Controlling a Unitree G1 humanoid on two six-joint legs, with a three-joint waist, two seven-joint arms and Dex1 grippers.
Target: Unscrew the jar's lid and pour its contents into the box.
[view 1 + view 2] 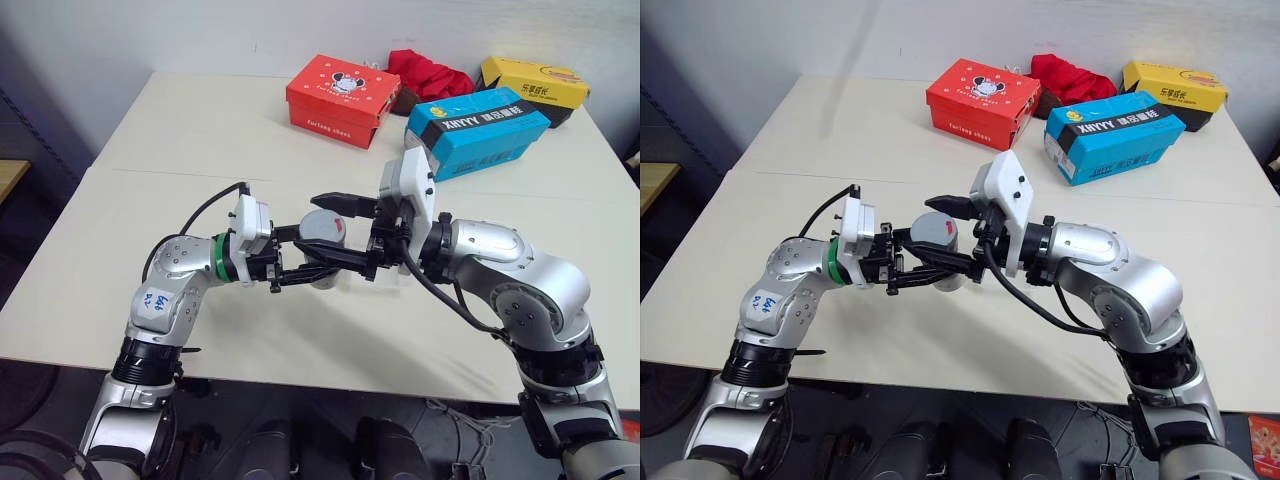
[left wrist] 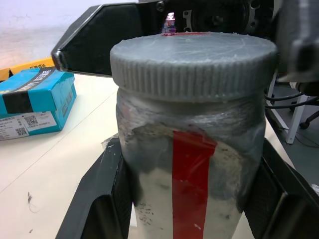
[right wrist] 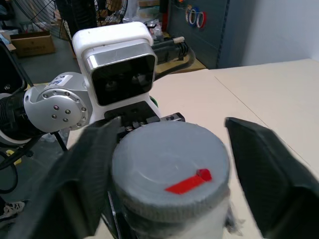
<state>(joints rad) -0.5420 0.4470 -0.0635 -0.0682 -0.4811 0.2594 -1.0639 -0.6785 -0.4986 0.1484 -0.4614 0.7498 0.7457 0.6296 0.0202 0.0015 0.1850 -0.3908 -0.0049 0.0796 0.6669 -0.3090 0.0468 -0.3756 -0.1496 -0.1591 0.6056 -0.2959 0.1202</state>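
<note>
Left gripper (image 1: pixel 300 262): clamped on the body of the jar (image 2: pixel 189 169), one black finger on each side, holding it upright above the white table (image 1: pixel 150 180).
Jar: between the two grippers, red stripe facing the left wrist.
Lid (image 3: pixel 169 172): grey, ribbed, on the jar.
Right gripper (image 3: pixel 167 164): reaches in from the right at lid height, fingers on either side of the lid; the grip itself I cannot tell.
Background: red shoe box (image 1: pixel 343 98), blue shoe box (image 1: pixel 478 130).

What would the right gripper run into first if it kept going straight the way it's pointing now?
Probably the ribbed grey screw lid of the silver jar, lying directly between the right gripper jaws; beyond it, the left gripper holding the jar.
</note>
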